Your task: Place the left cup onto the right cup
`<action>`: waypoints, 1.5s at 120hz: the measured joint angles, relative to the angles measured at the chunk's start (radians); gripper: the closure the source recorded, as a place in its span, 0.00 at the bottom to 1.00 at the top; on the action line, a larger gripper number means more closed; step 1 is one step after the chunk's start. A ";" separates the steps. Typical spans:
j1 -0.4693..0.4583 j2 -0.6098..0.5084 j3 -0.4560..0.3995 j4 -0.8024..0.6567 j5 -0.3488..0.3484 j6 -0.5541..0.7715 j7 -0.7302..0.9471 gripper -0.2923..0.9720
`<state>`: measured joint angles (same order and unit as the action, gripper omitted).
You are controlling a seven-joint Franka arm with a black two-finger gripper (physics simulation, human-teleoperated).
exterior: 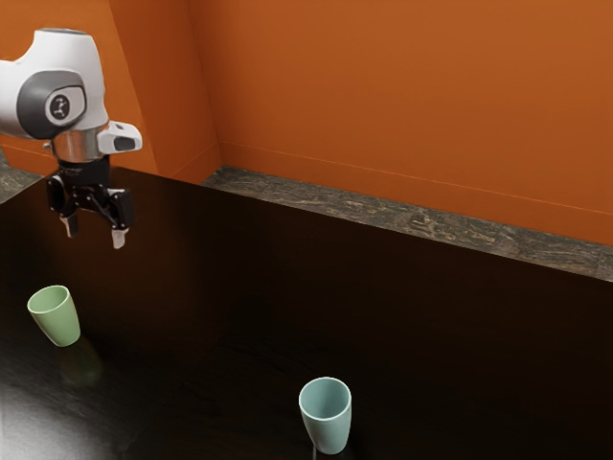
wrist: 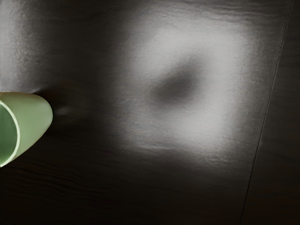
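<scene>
cups of smooth matte plastic, 2 in all, stand upright on our table (exterior: pixel 402 316), a dark, almost black top with a glossy sheen. both are plain tapered tumblers, wider at the rim than at the base. the green cup (exterior: pixel 55 314) stands at the exterior view's left, pale sage, with a faint reflection on the gloss beside its base. the teal cup (exterior: pixel 326 412) stands well apart from it, toward the exterior view's lower middle, grey-blue with a lighter rim. behind the table a mottled stone ledge (exterior: pixel 431 225) runs under flat orange walls (exterior: pixel 402 86).

our gripper (exterior: pixel 93 233) hangs in the air above the table, higher than the green cup and clear of it. its 2 black fingers with pale tips are spread wide and grasp nothing.

the exterior view gives us both cups' outlines and the gap between them. the wrist view gives us the finer surface: faint grain in the table (wrist: pixel 187 197), a thin straight seam (wrist: pixel 267 112) across it, and a soft bright patch of light with a dark blot at its centre. it also shows the green cup (wrist: pixel 23 124) partly from above, with its thin pale rim and shaded inside.
</scene>
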<state>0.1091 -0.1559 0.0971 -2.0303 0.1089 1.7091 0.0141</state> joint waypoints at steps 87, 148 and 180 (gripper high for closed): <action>0.049 -0.019 0.226 -0.341 0.115 0.514 0.182 0.23; 0.048 0.070 0.234 -0.342 0.095 0.667 0.301 0.23; 0.048 0.061 0.234 -0.375 0.086 0.680 0.323 0.23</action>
<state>0.1571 -0.0946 0.3313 -2.4050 0.1946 2.3895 0.3370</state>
